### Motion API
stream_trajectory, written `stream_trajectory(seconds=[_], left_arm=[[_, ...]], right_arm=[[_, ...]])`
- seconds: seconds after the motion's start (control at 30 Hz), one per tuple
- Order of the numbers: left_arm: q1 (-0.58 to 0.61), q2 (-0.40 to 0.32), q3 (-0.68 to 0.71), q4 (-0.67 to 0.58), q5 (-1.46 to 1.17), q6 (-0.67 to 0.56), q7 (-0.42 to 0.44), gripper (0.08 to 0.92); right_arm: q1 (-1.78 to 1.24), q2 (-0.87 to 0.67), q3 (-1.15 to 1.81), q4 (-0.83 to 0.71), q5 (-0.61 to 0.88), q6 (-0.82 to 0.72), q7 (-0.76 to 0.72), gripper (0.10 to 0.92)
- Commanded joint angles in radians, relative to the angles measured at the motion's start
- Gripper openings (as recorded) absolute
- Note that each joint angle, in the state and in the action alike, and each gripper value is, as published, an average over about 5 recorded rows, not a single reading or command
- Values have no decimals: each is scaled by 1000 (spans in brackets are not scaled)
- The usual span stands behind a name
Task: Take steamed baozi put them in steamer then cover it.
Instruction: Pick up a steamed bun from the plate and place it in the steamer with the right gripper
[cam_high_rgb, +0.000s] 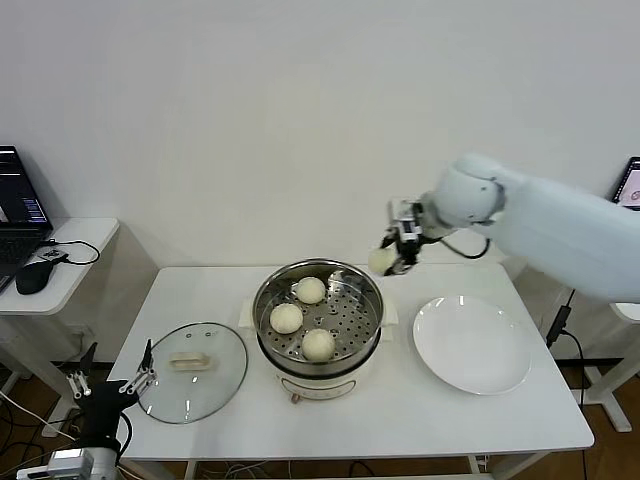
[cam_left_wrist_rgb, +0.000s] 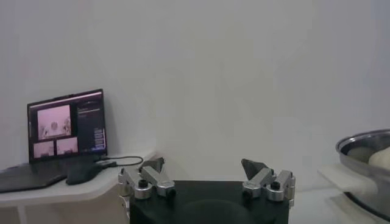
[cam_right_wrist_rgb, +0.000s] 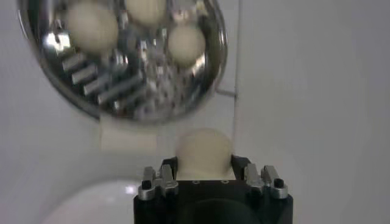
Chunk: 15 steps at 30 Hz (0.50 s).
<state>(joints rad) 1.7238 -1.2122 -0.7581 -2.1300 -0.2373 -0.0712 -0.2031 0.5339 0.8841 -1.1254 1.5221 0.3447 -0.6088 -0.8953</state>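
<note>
Right gripper (cam_high_rgb: 393, 256) is up in the air just beyond the far-right rim of the steamer (cam_high_rgb: 372, 318), fingers pinched on the fourth baozi (cam_high_rgb: 381, 261). In the right wrist view the bun (cam_right_wrist_rgb: 203, 151) sits snug between the two fingers, with the pot below and ahead of it.

Three baozi (cam_high_rgb: 303, 318) already lie on the perforated tray (cam_high_rgb: 350, 305) inside the pot, clustered toward the near-left. Free tray shows on the far-right side; my guess is the fourth goes there.

Plate (cam_high_rgb: 472, 344), right of the steamer, holds nothing.

Glass cover (cam_high_rgb: 192, 371) lies flat on the table (cam_high_rgb: 400, 420), left of the steamer, cream handle (cam_high_rgb: 190, 361) upward.

Left gripper (cam_high_rgb: 108, 382) is parked high off the near-left table corner, claws spread wide, nothing in them.

Handling, judged:
- Baozi: light, soft, smooth skin. Likely dents under a hard squeeze; a side grip across the widest part looks right. Release low over the tray so it does not roll.
- Cover: rigid, heavier, breakable glass. Take it by the central handle only; the rim is too broad to span.
</note>
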Motion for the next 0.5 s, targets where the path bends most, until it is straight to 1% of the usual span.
stream_trajectory(seconds=[0.03,0.3,0.5], left_arm=[[-3,-3,-7,-2,1,-1,0,823],[-7,-4,-9,2,0,-2,-1,823],[-10,-2,-11,6,-1,-2,-1,823]], right_arm=[[-24,177,-88,-28,143,-118,130,568],[-120,216,-96,-91,62,-118,137,568],[-144,224,-92,-114,35,-118,131,568]])
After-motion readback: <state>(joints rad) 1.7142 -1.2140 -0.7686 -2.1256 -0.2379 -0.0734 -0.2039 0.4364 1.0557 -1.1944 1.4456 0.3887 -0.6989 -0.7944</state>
